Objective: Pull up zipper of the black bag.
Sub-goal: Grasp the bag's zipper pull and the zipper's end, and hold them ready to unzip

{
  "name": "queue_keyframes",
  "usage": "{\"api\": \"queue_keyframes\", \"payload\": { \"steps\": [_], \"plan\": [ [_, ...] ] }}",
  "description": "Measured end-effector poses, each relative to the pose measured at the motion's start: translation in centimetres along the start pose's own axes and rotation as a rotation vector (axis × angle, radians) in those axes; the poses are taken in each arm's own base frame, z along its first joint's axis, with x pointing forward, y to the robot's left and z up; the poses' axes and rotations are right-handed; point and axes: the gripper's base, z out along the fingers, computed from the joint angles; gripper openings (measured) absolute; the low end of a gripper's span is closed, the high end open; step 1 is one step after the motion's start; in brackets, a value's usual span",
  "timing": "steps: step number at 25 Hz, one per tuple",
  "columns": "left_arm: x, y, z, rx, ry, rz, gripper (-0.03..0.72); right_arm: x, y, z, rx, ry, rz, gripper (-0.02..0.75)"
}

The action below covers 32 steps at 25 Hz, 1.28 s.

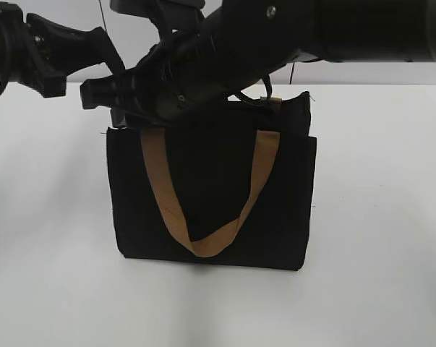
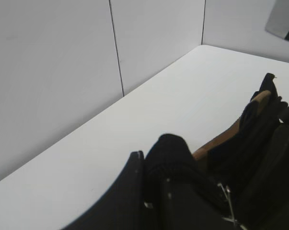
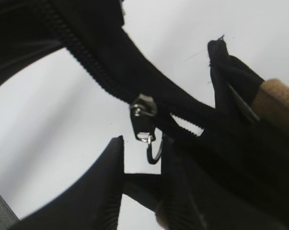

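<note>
The black bag (image 1: 210, 195) stands upright on the white table, a tan handle (image 1: 203, 246) hanging down its front. Both arms meet over its top left end. My left gripper (image 2: 151, 165) is shut on a fold of the bag's black fabric at that end; in the exterior view (image 1: 116, 69) it is partly hidden. My right gripper (image 3: 142, 143) is open. The zipper (image 3: 143, 109) runs just above its fingertips, and the silver pull's ring (image 3: 154, 151) hangs between the two fingers without being pinched. In the exterior view the right gripper (image 1: 105, 101) sits at the bag's top left.
The white table (image 1: 377, 217) spreads on all sides of the bag. A white panelled wall (image 2: 63, 72) stands behind the table. The bag's far corner (image 2: 270, 79) and its second tan handle (image 2: 221, 139) show beyond the left gripper.
</note>
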Motion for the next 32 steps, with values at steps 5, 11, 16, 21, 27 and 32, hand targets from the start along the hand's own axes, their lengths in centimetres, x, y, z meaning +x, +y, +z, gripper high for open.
{"api": "queue_keyframes", "payload": {
  "steps": [5, 11, 16, 21, 27, 32],
  "plan": [
    [-0.2, -0.1, 0.0, 0.008, -0.021, -0.012, 0.019, -0.2, 0.0, 0.1, -0.002, -0.026, 0.014, 0.074],
    [-0.2, -0.1, 0.0, 0.011, -0.025, -0.014, 0.019, -0.3, -0.1, 0.1, -0.001, -0.030, 0.019, -0.015],
    [0.0, 0.0, 0.0, -0.001, 0.003, -0.011, 0.019, -0.1, 0.0, -0.3, -0.003, 0.004, 0.020, -0.015],
    [1.4, 0.0, -0.1, -0.006, 0.149, -0.073, 0.019, -0.6, 0.7, -2.6, -0.020, 0.024, -0.003, -0.015],
    [2.3, -0.4, -0.4, 0.012, 0.274, -0.237, 0.019, -1.0, 1.1, -4.0, -0.032, 0.006, -0.028, -0.015],
    [3.0, -0.1, -0.6, -0.065, 0.304, -0.312, 0.019, -2.1, 1.6, -4.6, -0.044, -0.022, -0.043, -0.015]
  ]
}}
